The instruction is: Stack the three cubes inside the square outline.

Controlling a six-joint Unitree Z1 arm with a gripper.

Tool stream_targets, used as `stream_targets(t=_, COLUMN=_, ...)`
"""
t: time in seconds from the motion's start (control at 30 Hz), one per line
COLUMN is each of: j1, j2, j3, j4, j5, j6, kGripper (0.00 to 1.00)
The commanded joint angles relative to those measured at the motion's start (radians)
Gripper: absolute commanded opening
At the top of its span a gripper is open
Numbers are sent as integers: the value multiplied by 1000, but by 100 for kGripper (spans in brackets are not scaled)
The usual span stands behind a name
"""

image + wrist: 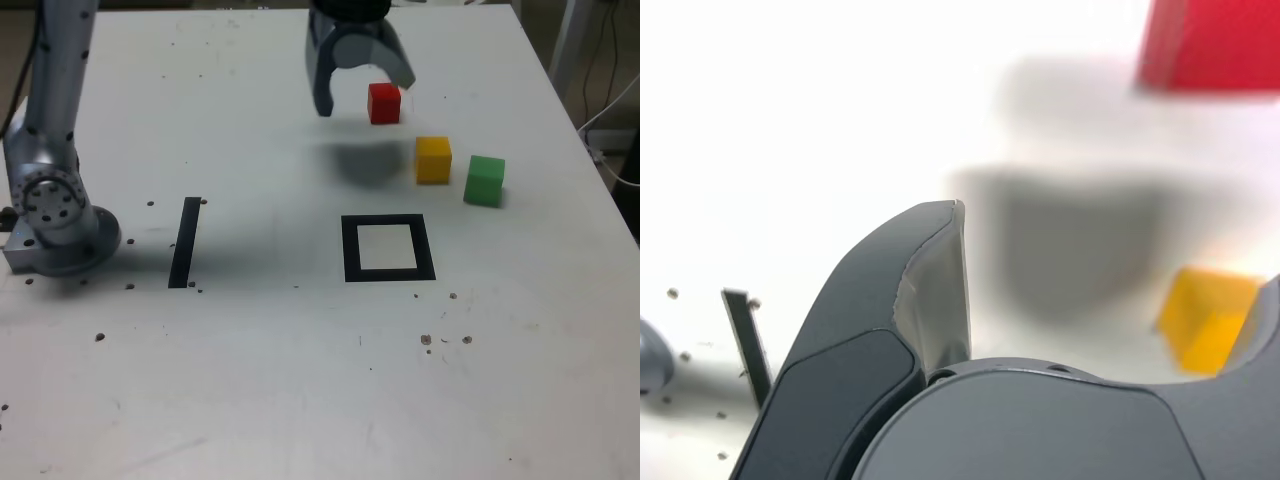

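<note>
Presently, exterior view: the hand (362, 88) hangs above the bench (250, 380) near its far edge, jaws spread wide and grasping nothing, with the red cube (384, 103) just beside its tip on the exterior view's right. The yellow cube (433, 159) and the green cube (485, 181) stand close together but apart, nearer the bench's right edge as this view shows it. The square outline (388, 248) lies toward the middle of the bench, its white centre unoccupied; no cube is stacked yet. Judged step: approach to a first cube, most likely the red one. The next move appears to call for bringing the open jaws over that cube so that it sits between them, descending, and closing squarely. A straight black strip (185, 241) lies well apart from the outline, near the arm's base (60, 215); it is not the target. Small dark specks dot the bench. Nothing stands between the cubes and the outline.

Wrist view: one dark finger (910, 310) fills the foreground, released. The red cube (1210, 45) shows blurred at the frame's edge, the yellow cube (1205, 315) partly hidden behind the hand's body. The black strip (748, 340) is visible; the green cube and the outline are not. The yellow cube's nearness could hinder a wide-jawed descent.
</note>
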Motion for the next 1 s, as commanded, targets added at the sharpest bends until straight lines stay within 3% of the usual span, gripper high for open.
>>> stream_targets(t=0.0, j1=27, j2=44, j3=-51, j4=16, j5=-7, j6=24, kGripper=99)
stream_targets(t=0.33, j1=100, j2=165, j3=-166, j4=28, j5=-38, j6=115, kGripper=98)
stream_targets(t=0.57, j1=115, j2=224, j3=-224, j4=21, j5=-79, j6=191, kGripper=96)
stream_targets(t=0.73, j1=127, j2=259, j3=-256, j4=17, j5=-82, j6=204, kGripper=92)
stream_targets(t=0.87, j1=134, j2=279, j3=-273, j4=23, j5=-81, j6=208, kGripper=81)
stream_targets(t=0.97, j1=135, j2=285, j3=-285, j4=25, j5=-77, j6=208, kGripper=62)
